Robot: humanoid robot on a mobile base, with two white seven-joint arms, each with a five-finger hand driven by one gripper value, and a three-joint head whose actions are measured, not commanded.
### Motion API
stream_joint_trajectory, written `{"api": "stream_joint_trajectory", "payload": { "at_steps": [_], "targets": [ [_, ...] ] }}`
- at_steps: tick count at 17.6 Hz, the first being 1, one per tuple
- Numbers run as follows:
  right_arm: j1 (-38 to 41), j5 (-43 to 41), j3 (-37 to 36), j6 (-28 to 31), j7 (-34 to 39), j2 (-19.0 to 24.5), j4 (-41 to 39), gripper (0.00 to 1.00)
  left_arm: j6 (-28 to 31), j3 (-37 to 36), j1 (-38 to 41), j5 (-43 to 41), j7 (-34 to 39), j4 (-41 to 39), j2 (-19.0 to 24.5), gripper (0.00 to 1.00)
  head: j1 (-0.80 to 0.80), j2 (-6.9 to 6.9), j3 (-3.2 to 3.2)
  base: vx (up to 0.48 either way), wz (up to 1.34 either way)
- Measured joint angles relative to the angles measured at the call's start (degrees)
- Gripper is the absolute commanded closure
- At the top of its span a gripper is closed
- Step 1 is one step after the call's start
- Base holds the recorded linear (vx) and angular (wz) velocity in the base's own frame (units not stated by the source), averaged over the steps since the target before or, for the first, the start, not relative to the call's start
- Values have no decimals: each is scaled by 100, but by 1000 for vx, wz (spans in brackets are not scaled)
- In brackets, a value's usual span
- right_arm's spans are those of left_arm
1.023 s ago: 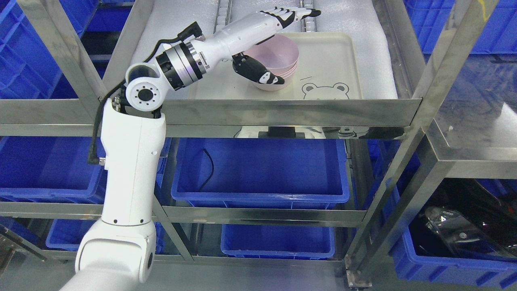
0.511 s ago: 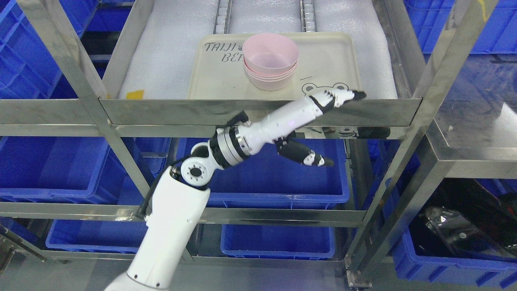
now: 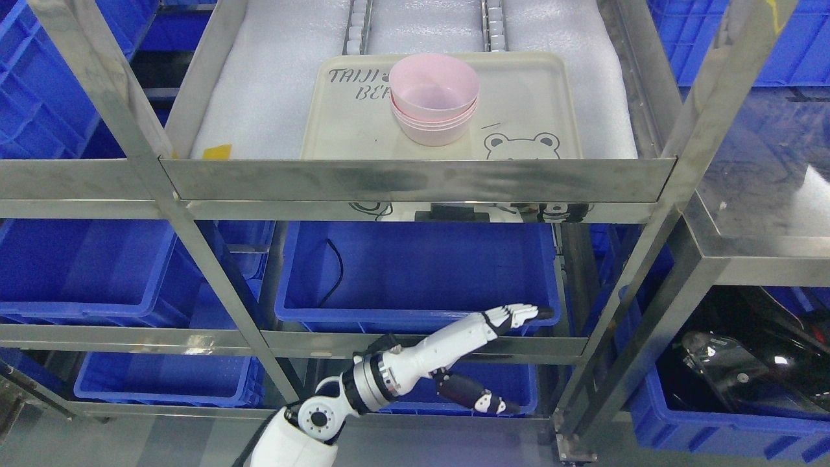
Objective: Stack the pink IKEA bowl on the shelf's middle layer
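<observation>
A stack of pink bowls stands nested on a cream tray printed with a bear, on the padded shelf layer. Nothing touches the stack. My left hand is far below it, low in the picture in front of the blue bins, with its fingers stretched out flat and the thumb apart, holding nothing. The left forearm rises from the bottom edge. The right arm does not show.
The steel shelf rail runs across in front of the tray, with slanted steel posts at both sides. Blue bins fill the lower layers. A dark object lies in the bin at lower right.
My left hand moved away from the bowl stack, came out over the shelf rail and dropped down to the level of the lower bins. The stack stays on the tray.
</observation>
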Motion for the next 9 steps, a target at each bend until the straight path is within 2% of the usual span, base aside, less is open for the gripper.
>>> {"api": "stream_joint_trajectory", "payload": {
  "at_steps": [6,9],
  "targets": [
    [1,0,0,0,0,0,0,0,52,421,606,264,2114,542,-63,0,0,0,0,0,0],
    [1,0,0,0,0,0,0,0,295,617,729,483,2694,687,-82,0,0,0,0,0,0]
  ]
}}
